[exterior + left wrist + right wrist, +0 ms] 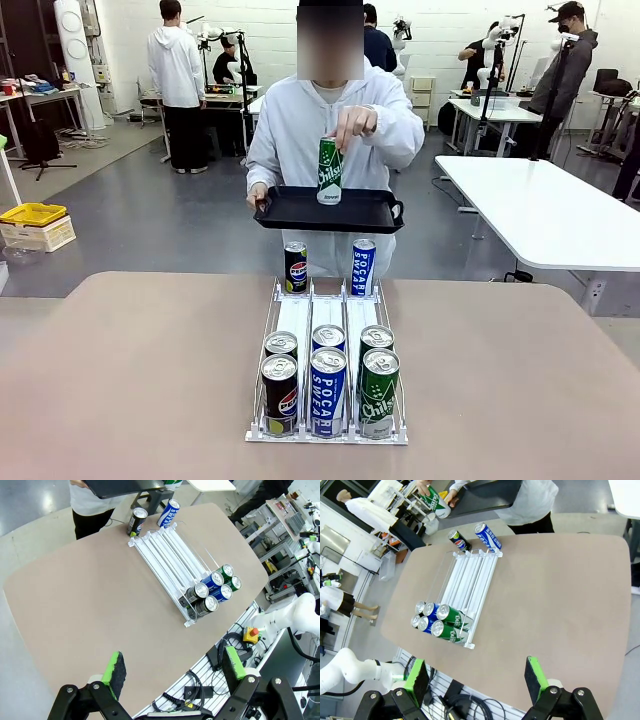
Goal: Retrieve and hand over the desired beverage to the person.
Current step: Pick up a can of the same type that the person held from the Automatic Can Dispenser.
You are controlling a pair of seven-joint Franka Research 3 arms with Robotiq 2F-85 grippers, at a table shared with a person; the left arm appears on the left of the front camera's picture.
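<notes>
The person [330, 120] in a white hooded jacket stands at the far side of the table. One hand holds a black tray [290, 212]; the other grips a green can [330, 172] standing upright on it. On the table, a white rack [295, 315] holds several cans at its near end: black Pepsi [279, 395], blue Pocari Sweat [327, 392] and green Chilsung [378, 393]. At its far end stand a Pepsi can [295, 267] and a Pocari can [363, 267]. My left gripper [174, 667] and right gripper [476, 679] hover open and empty, high over the near table edge.
The brown table [150, 380] has bare surface on both sides of the rack. A white table [550, 210] stands at the right behind the person. Other people and workbenches are far back in the room. Cables and an emergency-stop box [251, 632] lie below the near edge.
</notes>
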